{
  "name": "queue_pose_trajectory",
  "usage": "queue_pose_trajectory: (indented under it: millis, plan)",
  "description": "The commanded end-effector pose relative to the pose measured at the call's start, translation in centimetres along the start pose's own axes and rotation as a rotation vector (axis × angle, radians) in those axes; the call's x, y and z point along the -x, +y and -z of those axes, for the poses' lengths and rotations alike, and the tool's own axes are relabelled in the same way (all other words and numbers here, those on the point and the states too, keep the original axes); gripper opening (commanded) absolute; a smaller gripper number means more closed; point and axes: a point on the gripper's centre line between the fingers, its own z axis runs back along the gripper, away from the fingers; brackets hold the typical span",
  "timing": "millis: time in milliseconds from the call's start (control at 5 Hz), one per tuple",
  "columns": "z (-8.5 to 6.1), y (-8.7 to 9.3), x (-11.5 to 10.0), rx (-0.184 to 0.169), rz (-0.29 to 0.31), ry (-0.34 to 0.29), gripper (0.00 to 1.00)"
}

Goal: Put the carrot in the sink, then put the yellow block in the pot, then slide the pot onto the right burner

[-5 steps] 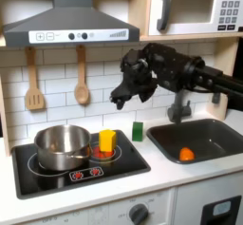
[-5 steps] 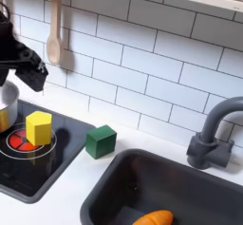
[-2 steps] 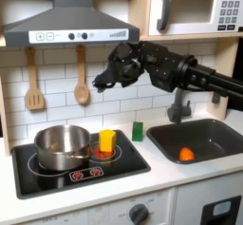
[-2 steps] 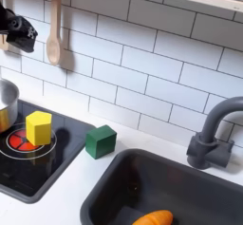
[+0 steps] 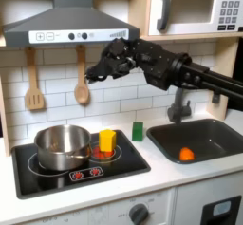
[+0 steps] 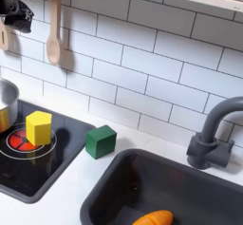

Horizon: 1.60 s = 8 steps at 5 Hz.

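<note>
High above the glossy black cooktop [image 5: 57, 172], black gripper [image 5: 95, 74] hangs before white tile, holding nothing; jaw gap cannot be told. Small orange toy carrot [image 6: 152, 218] lies inside dark grey sink [image 6: 204, 186]. Small yellow block [image 6: 38, 127] stands on right red burner ring [image 6: 13, 143], beside shiny steel pot [image 5: 62, 145].
</note>
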Motion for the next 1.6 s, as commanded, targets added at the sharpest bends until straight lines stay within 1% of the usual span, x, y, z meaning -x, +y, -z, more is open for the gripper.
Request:
queue_pose_trajectory:
  millis: [0, 200, 400, 600, 800, 1000, 1200, 1400]
  plan:
    - [0.4, 1.3, -1.1, -0.301, 0.276, -0.035, 1.0]
    - [0.9, 2.2, -1.4, -0.334, 0.321, -0.051, 1.0]
    - [0.3, 2.0, -2.0, -0.299, 0.29, -0.079, 1.0]
    - [-0.3, 2.1, -2.3, -0.274, 0.283, -0.111, 1.0]
    - [-1.1, 2.9, -3.4, -0.243, 0.236, -0.166, 1.0]
    - [-1.7, 2.9, -4.4, -0.23, 0.222, -0.221, 1.0]
    - [-1.6, 2.7, -4.7, -0.208, 0.219, -0.236, 1.0]
    - [-2.2, 2.5, -5.6, -0.195, 0.219, -0.274, 0.45]
